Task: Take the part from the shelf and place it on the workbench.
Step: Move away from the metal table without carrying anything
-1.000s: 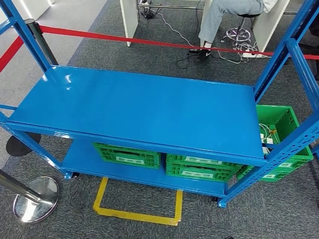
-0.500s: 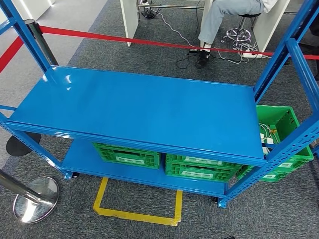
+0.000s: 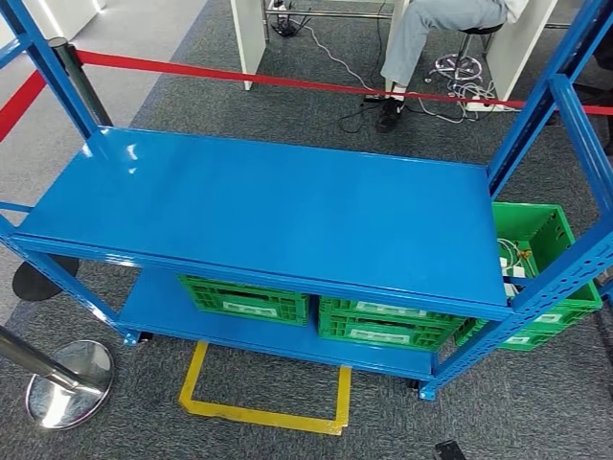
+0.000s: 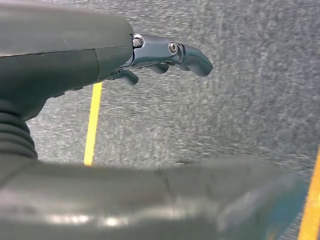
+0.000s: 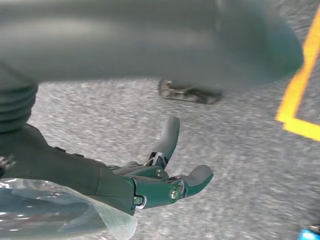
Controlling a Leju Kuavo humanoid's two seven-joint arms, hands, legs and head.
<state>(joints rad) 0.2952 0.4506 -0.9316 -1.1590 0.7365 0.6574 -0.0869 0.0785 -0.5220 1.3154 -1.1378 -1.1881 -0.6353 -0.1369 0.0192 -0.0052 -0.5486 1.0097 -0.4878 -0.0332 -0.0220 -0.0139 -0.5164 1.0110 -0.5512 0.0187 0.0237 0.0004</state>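
Part: none seen on shelf (image 3: pixel 289 206) top | left hand (image 4: pixel 166 55) and right hand (image 5: pixel 166 175) fingers apart, holding nothing, over carpet | risk: reaching blind with no part located, hand strikes shelf edge

One blue shelf (image 3: pixel 289 206) stands in the middle, with two boards, an upper one and a lower one. Several green crates are there: some (image 3: pixel 244 298) (image 3: pixel 383 324) on the lower board under the shelf top, and some (image 3: pixel 538 240) just beside the right end of the shelf. One yellow floor marking (image 3: pixel 263 414) lies in front of the shelf. Two posts with round bases (image 3: pixel 69 383) (image 3: pixel 43 278) stand near the left end of the shelf. One red barrier tape (image 3: pixel 289 81) runs behind the shelf. One person (image 3: pixel 434 24) sits behind the shelf, beyond the tape.
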